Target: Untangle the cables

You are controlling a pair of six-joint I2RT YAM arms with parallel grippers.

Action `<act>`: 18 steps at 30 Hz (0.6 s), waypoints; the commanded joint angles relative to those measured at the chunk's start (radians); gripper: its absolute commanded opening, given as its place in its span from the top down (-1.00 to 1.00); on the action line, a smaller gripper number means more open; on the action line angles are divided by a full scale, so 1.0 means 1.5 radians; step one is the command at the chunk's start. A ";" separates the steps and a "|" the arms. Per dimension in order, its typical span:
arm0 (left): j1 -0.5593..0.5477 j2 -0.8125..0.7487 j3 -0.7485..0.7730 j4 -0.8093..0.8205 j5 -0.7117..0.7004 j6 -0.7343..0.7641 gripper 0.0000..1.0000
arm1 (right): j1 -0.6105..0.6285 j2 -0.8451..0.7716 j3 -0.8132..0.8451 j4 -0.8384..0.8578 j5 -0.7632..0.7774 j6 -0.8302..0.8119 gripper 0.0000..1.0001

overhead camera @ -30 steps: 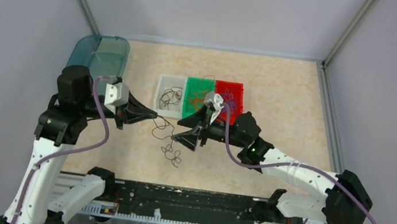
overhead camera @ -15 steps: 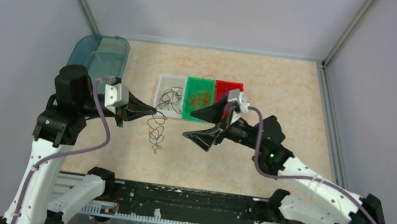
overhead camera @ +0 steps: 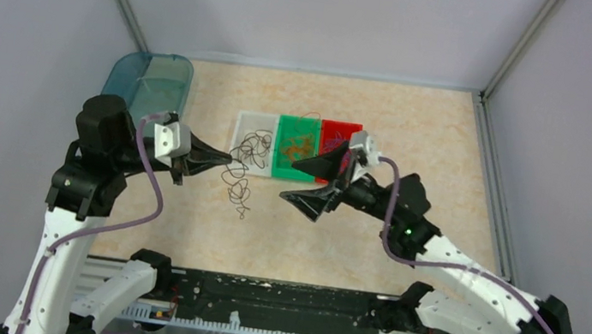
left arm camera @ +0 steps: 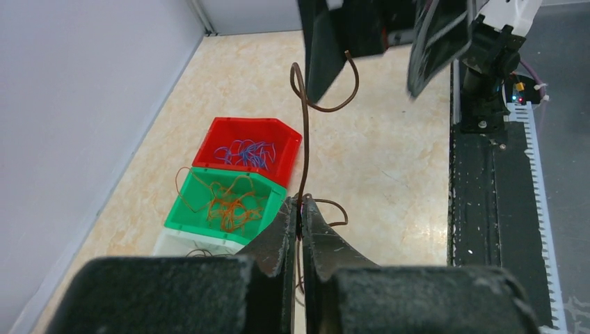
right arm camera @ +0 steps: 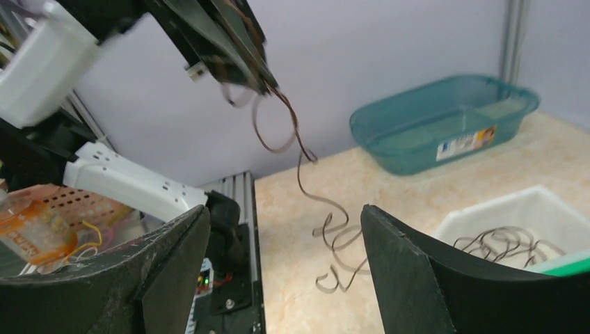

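Note:
My left gripper (overhead camera: pixel 229 159) is shut on a single dark brown cable (overhead camera: pixel 238 190) that hangs curling down to the table, just in front of the white bin (overhead camera: pixel 240 128). In the left wrist view the jaws (left arm camera: pixel 300 209) pinch the cable (left arm camera: pixel 306 139). My right gripper (overhead camera: pixel 297 183) is wide open and empty, to the right of the hanging cable and clear of it. In the right wrist view the cable (right arm camera: pixel 299 160) dangles between its spread fingers (right arm camera: pixel 424 271). More brown cables (overhead camera: pixel 254 146) lie in the white bin, orange ones (left arm camera: pixel 226 202) in the green bin and blue ones (left arm camera: pixel 243 152) in the red bin.
The white bin, green bin (overhead camera: pixel 277 169) and red bin (overhead camera: pixel 339 129) stand side by side at mid-table; my right gripper hides part of the red one. A teal tub (overhead camera: pixel 148 83) sits at the far left. A black rail (overhead camera: pixel 275 302) runs along the near edge.
My right gripper pulled away to the right, up off the cable clump. My left gripper kept hold of the brown cable and barely moved.

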 commanded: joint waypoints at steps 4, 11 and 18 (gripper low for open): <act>-0.003 0.008 0.045 0.059 0.037 -0.078 0.86 | 0.064 0.198 0.082 0.160 -0.052 -0.007 -0.61; -0.003 0.019 0.076 0.063 0.049 -0.097 0.86 | 0.101 0.344 0.158 0.230 -0.004 0.005 -0.53; -0.003 0.029 0.114 0.063 0.064 -0.117 0.85 | 0.129 0.421 0.154 0.294 -0.005 0.036 -0.17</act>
